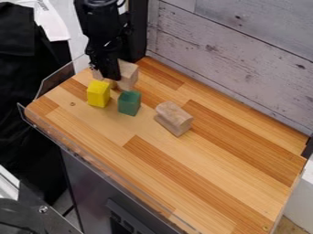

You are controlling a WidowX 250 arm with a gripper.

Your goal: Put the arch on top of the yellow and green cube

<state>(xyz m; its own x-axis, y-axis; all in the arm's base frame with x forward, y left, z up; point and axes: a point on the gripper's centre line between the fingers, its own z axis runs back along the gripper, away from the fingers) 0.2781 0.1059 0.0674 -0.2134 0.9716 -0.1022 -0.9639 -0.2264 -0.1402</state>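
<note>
Over the striped wooden surface (211, 157) hangs my black tool (110, 76); open or closed, I cannot tell. The pale wooden arch (127, 76) is right by it, the light-brown wooden block (175, 118) well apart. A yellow cube (98, 94) and green cube (129, 103) stand near each other.
</note>
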